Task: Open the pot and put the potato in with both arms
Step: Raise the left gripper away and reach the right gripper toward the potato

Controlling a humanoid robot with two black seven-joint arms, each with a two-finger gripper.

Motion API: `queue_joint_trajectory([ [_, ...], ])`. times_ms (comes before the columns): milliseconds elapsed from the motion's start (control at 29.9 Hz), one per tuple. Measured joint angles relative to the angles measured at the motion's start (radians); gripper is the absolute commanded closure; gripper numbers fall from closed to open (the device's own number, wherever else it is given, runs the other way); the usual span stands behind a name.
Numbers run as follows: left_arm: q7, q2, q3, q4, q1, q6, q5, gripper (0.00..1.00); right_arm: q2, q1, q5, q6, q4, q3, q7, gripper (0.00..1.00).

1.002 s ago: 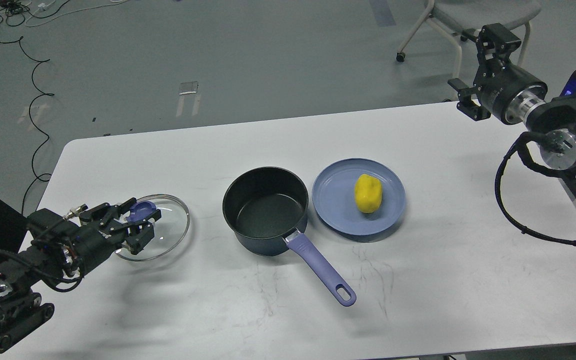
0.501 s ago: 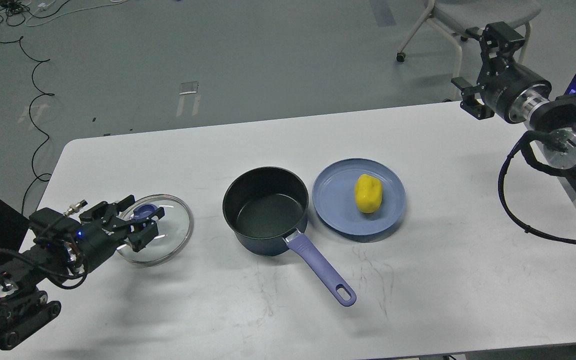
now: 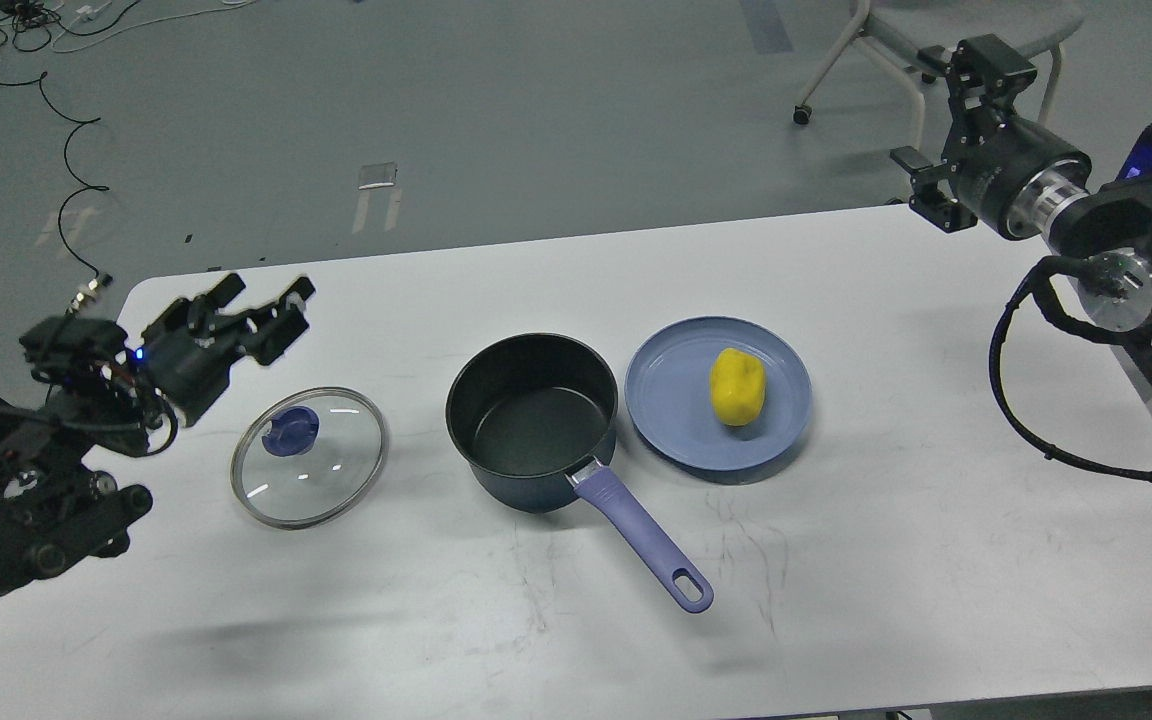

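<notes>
White table (image 3: 836,560): lid (image 3: 308,456), pot (image 3: 533,420), plate (image 3: 676,400)

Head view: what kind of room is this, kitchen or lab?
Most likely a lab or test room, not a kitchen. The white table stands on a bare grey floor with loose cables trailing across it, and a wheeled office chair sits behind. No counter, stove or sink shows.

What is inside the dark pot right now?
Nothing. The pot is open and only its bare black inside shows. The potato sits on the blue plate, and the glass lid lies on the table.
</notes>
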Motion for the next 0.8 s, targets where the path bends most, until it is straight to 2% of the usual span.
queue_joint_trajectory([
  [200, 0.0, -0.074, 0.002, 0.004, -0.205, -0.184, -0.459, 0.02, -0.071, 0.117, -0.201, 0.006, 0.054, -0.228, 0.001, 0.0],
  [234, 0.015, -0.078, 0.0, 0.005, -0.227, -0.22, -0.518, 0.02, -0.088, 0.14, -0.246, 0.007, 0.068, -0.278, 0.005, 0.0],
  [367, 0.124, -0.087, -0.069, 0.009, -0.266, -0.348, -0.679, 0.02, -0.141, 0.199, -0.479, 0.008, 0.12, -0.46, 0.028, 0.0],
  [468, 0.157, -0.088, -0.116, 0.011, -0.266, -0.407, -0.703, 0.02, -0.151, 0.208, -0.629, 0.008, 0.131, -0.539, 0.029, 0.0],
  [568, 0.162, -0.084, -0.129, 0.01, -0.255, -0.428, -0.706, 0.02, -0.153, 0.197, -0.704, 0.008, 0.132, -0.62, 0.004, 0.01],
  [802, 0.151, -0.062, -0.132, 0.01, -0.203, -0.431, -0.706, 0.02, -0.091, 0.166, -0.701, 0.007, 0.131, -0.682, -0.103, 0.01],
])
